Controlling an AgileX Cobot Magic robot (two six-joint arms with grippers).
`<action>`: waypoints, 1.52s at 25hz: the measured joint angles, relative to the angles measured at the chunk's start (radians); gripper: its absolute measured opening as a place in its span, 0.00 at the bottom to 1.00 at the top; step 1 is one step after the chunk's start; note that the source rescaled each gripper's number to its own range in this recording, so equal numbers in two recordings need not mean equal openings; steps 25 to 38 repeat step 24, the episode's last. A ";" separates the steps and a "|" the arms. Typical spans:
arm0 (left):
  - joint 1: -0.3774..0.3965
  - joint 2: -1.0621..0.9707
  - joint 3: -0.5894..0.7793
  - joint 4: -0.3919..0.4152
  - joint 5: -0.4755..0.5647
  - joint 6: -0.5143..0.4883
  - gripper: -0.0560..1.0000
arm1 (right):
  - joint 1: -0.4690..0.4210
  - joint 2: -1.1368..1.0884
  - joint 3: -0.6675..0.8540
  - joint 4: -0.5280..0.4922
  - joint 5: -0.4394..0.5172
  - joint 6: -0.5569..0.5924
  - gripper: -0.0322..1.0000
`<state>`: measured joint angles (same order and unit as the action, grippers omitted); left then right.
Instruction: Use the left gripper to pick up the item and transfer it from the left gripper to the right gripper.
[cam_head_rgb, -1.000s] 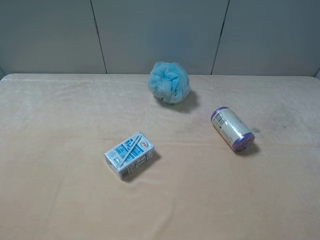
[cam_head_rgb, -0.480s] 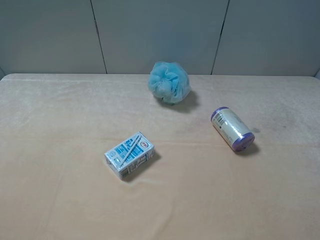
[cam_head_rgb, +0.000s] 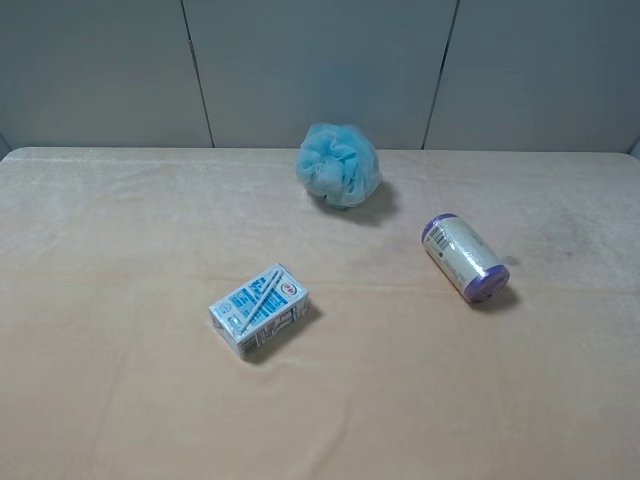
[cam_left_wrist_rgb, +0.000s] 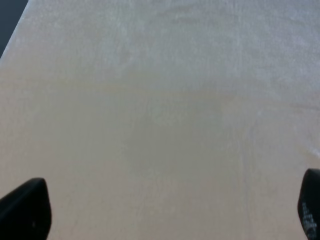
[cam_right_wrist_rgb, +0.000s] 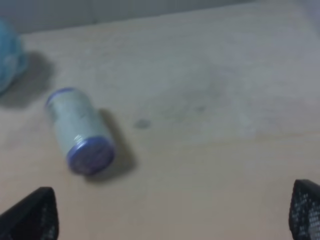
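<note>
The item (cam_head_rgb: 464, 258), a cream-white cylinder with purple ends, lies on its side on the tan cloth at the right of the table. It also shows in the right wrist view (cam_right_wrist_rgb: 79, 131), ahead of the right gripper (cam_right_wrist_rgb: 172, 216), whose jaws stand wide apart and empty. The left gripper (cam_left_wrist_rgb: 165, 210) is open too, with only bare cloth between its fingertips (cam_left_wrist_rgb: 27, 207). Neither arm shows in the exterior view.
A blue-and-white drink carton (cam_head_rgb: 259, 309) lies left of centre. A fluffy light-blue mesh puff (cam_head_rgb: 339, 165) sits at the back middle; its edge shows in the right wrist view (cam_right_wrist_rgb: 9, 62). Grey wall panels (cam_head_rgb: 320, 70) stand behind the table.
</note>
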<state>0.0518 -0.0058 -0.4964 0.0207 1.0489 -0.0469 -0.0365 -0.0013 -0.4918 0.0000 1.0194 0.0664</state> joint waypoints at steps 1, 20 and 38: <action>0.000 0.000 0.000 0.000 0.000 0.000 0.98 | -0.016 -0.002 0.000 0.000 0.000 0.000 1.00; 0.000 0.000 0.000 0.000 0.000 0.000 0.98 | -0.037 -0.003 0.000 0.000 -0.001 0.000 1.00; 0.000 0.000 0.000 0.000 0.000 0.000 0.98 | -0.037 -0.003 0.000 0.000 -0.001 0.000 1.00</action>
